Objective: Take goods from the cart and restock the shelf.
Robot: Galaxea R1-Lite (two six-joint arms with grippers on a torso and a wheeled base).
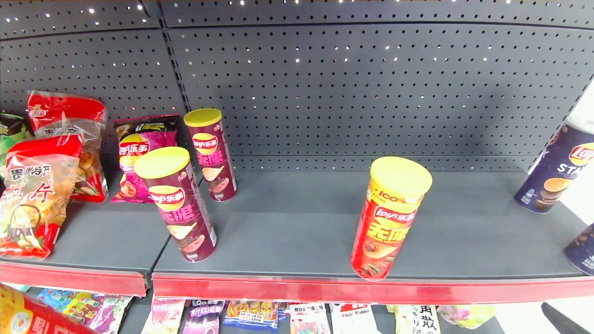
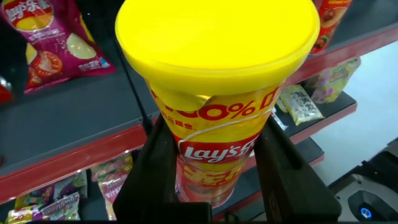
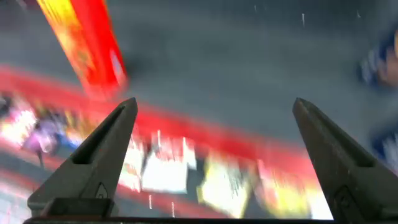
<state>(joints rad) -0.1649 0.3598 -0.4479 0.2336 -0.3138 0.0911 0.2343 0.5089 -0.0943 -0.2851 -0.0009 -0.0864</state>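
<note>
My left gripper (image 2: 214, 168) is shut on a red and yellow chip can (image 2: 217, 93) with a yellow lid. It holds the can upright in front of the shelf's red front edge (image 2: 74, 155). A red and yellow corner (image 1: 28, 315) low on the left of the head view looks like this can. On the grey shelf (image 1: 301, 232), a matching red can (image 1: 390, 218) stands near the front edge. My right gripper (image 3: 214, 102) is open and holds nothing. It hangs before the shelf edge, to the right of that red can (image 3: 84, 43).
Two maroon cans (image 1: 178, 204) (image 1: 211, 153) stand left of centre. Snack bags (image 1: 37, 199) (image 1: 139, 153) fill the left end. Navy cans (image 1: 554, 171) (image 1: 582, 250) stand at the right end. Bare shelf lies between the maroon and red cans. More packets (image 1: 301, 317) lie on the shelf below.
</note>
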